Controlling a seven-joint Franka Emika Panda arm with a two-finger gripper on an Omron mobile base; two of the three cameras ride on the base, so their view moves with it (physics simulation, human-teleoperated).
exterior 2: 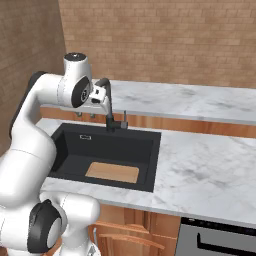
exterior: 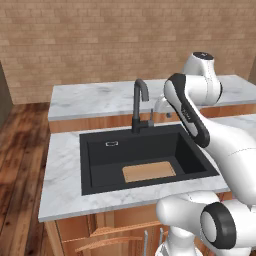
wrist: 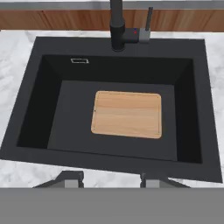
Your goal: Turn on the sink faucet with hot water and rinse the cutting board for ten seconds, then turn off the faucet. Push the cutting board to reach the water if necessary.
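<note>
The black sink (wrist: 26,78) holds a tan cutting board (wrist: 127,113) lying flat on its floor, right of centre. The dark sink faucet (wrist: 118,30) stands at the basin's back rim, its small lever (wrist: 148,24) upright on its right side. Water is out of view. My gripper (wrist: 111,180) hovers high above the basin's front part, open, with nothing between its fingertips (wrist: 70,178). From the base I see the faucet (exterior: 140,102), the board (exterior: 149,171) and the basin (exterior: 90,165). In the right base view the gripper (exterior 2: 86,116) hangs left of the faucet (exterior 2: 107,102), above the board (exterior 2: 112,172).
White marble counter (exterior 2: 200,165) surrounds the basin, widest to its right. A second marble counter (exterior: 100,97) runs behind the faucet, in front of a brick wall. An oven front (exterior 2: 215,240) sits below the counter at right. My arm's elbow (exterior: 187,112) is in front of the basin.
</note>
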